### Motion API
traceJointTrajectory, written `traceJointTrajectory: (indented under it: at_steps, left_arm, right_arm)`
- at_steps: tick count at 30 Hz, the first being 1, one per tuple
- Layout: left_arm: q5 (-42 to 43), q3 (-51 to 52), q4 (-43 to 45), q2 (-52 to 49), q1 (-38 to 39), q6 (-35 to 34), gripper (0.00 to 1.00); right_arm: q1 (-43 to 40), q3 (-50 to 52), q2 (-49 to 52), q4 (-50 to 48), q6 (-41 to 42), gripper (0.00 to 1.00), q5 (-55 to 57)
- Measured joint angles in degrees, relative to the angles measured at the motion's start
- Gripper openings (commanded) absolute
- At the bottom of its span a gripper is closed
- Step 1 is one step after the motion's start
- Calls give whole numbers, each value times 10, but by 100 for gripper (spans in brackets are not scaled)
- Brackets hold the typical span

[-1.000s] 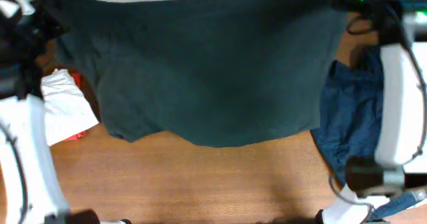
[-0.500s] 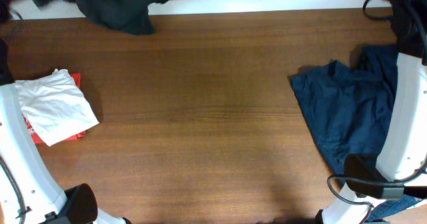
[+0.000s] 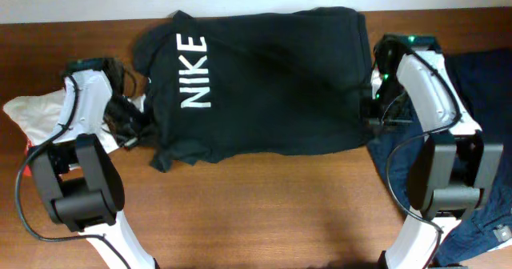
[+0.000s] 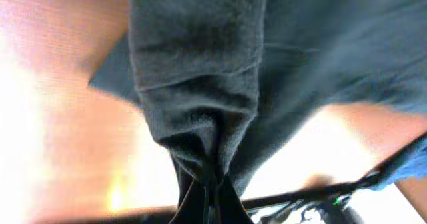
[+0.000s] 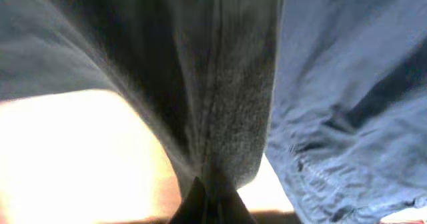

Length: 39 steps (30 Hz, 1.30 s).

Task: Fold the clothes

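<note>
- Found black T-shirt (image 3: 264,85) spread on far middle of table (image 3: 264,213), white letters up.
- Saw left gripper (image 4: 207,194) pinched tight on its left edge.
- Saw right gripper (image 5: 207,197) clamped on its right edge.
- Noted navy garment (image 3: 480,77) at right, white garment (image 3: 28,113) at left.

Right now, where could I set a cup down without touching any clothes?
The front strip of the table, below the black T-shirt, is bare wood. A smaller bare patch lies at the back left corner. The left is crowded by the white garment, the right by the navy garment.
</note>
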State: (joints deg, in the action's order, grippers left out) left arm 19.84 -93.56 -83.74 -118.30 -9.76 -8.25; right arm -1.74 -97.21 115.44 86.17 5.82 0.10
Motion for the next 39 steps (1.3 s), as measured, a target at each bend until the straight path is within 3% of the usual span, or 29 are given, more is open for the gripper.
traceJointTrajectory:
  at_steps: [6, 11, 16, 23, 29, 32, 39]
  left_arm:
    - [-98, 64, -13, 41, -6, 7, 0]
    - [-115, 73, -24, 155, -75, 7, 0]
    - [-107, 193, -6, 215, -94, 7, 0]
    - [-109, 236, -2, 247, -94, 7, 0]
    - [-109, 237, -24, 337, -94, 7, 0]
    - [-101, 238, 13, 357, -94, 7, 0]
    - [-4, 282, 264, 354, -94, 5, 0]
  right_arm:
    - [-1, 37, 0, 26, 17, 4, 34]
    - [-31, 38, -4, 42, 48, 4, 66]
    - [-79, 44, -29, 78, 58, 4, 68]
    - [-95, 255, -106, -28, 63, 4, 60]
    - [-102, 281, -194, -40, 75, 4, 50]
    - [-102, 282, -205, -80, 75, 4, 39]
    - [-102, 285, -206, -279, 40, 4, -63]
